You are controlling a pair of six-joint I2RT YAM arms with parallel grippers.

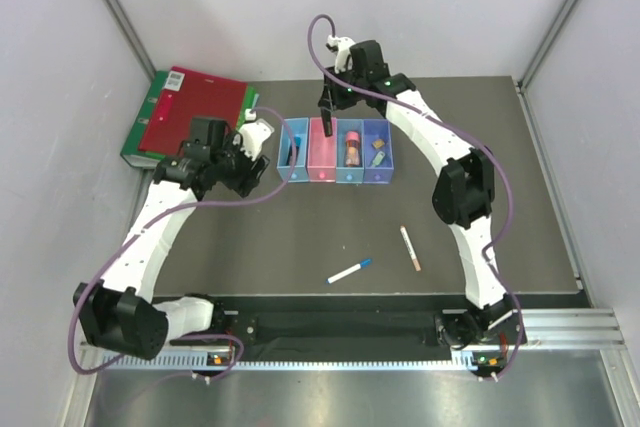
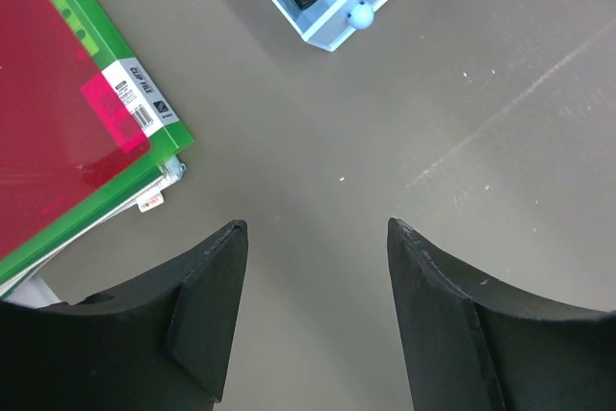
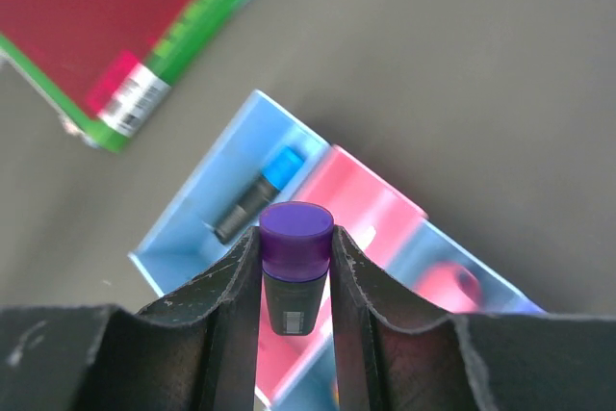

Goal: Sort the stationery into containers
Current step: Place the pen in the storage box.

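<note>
**Inspection: right arm holding a highlighter over the bins, two pens loose on the mat**

Surroundings. Two binders lay stacked at the far left, the red binder (image 1: 195,107) on top of the green binder (image 1: 140,142), just beside the left end of the row of bins (image 1: 336,179). Their outer corner overhung the left edge of the table (image 1: 500,147), close to the left wall. The left arm stood between the binders and the bins.

Grippers. The right gripper (image 3: 295,249) was closed on the purple-black highlighter (image 3: 294,305), which stood upright with its purple cap uppermost. It hung above the pink bin (image 3: 371,214). The left gripper (image 2: 317,225) was spread wide with nothing between its fingers, over bare mat near the front left corner of the row.

Count.
- Four joined bins.
- Two binders.
- Two highlighters: one held, and the blue-black highlighter (image 1: 290,152) lying in the leftmost bin.
- One pink-capped brown bottle (image 1: 352,147), in the third bin.
- One tan block (image 1: 378,158), in the rightmost bin.
- Two pens loose on the mat: the white blue-capped pen (image 1: 350,271) and the pinkish pen (image 1: 410,248). Both were well apart from the bins, towards the near edge.

Edges. Pale walls enclosed the table on the left, far and right sides. Open mat lay right of the bins, and also between the bins and the pens.
</note>
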